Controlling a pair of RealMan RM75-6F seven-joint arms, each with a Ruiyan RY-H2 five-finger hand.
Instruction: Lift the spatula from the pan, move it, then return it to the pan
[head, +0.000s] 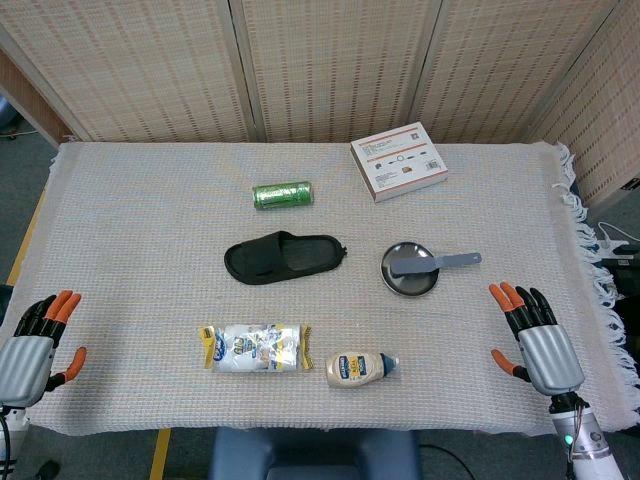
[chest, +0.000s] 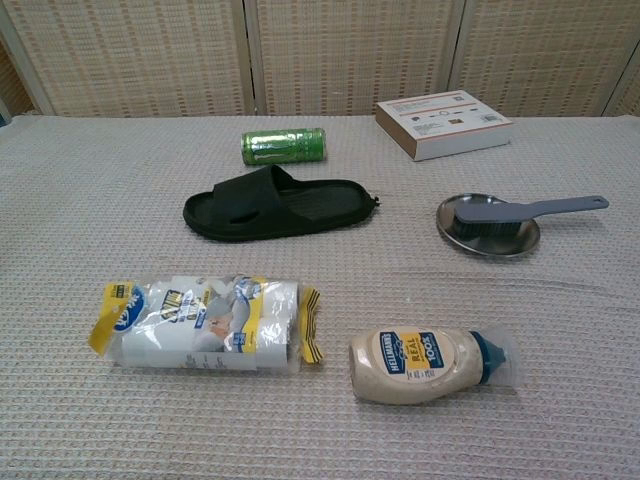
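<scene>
Woven reed screen panels (head: 330, 65) with pale frames stand behind the table (head: 130, 200) (cloth-covered, fringed along one edge). Grey floor (head: 25, 175) shows beside it, under even light.

- pan (chest: 488, 238): shiny bare metal
- spatula (chest: 520, 213): matt grey plastic
- tablecloth (chest: 90, 220): rough woven cloth
- slipper (chest: 275, 205): matt black rubber
- can (chest: 284, 146): glossy green metal
</scene>
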